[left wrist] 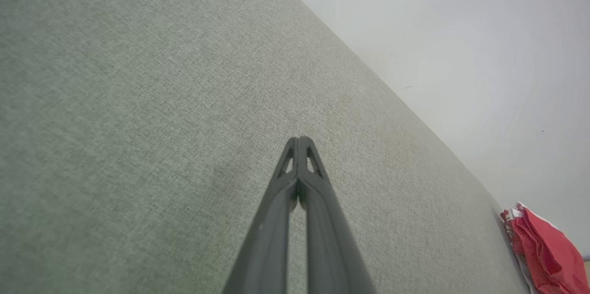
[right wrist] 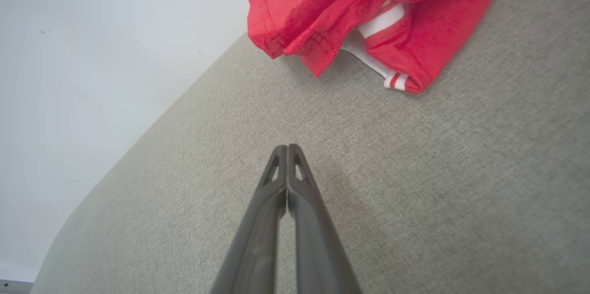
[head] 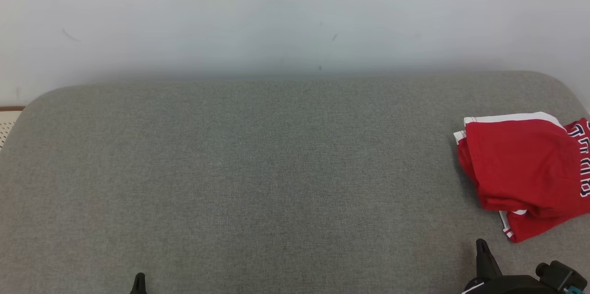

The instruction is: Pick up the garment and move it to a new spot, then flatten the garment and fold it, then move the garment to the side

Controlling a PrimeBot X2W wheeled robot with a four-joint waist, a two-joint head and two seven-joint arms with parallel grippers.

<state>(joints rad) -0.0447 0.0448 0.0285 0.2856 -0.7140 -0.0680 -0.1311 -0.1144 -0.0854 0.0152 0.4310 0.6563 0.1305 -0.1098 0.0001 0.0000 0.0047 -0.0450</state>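
Grey cushion (head: 258, 169) lies open; folded garment (head: 521, 165) blocks its right edge.

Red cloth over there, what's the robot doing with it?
Nothing is holding it. The red garment lies in a loose heap at the right end of the grey cushion. Both grippers are shut and empty: the right gripper sits near the garment without touching it, and the left gripper is far from it.

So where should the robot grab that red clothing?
Probably the striped hem corner of the red garment, reached from the robot's near side by the right gripper, once opened: that corner sticks out towards it, flat on the grey cushion.
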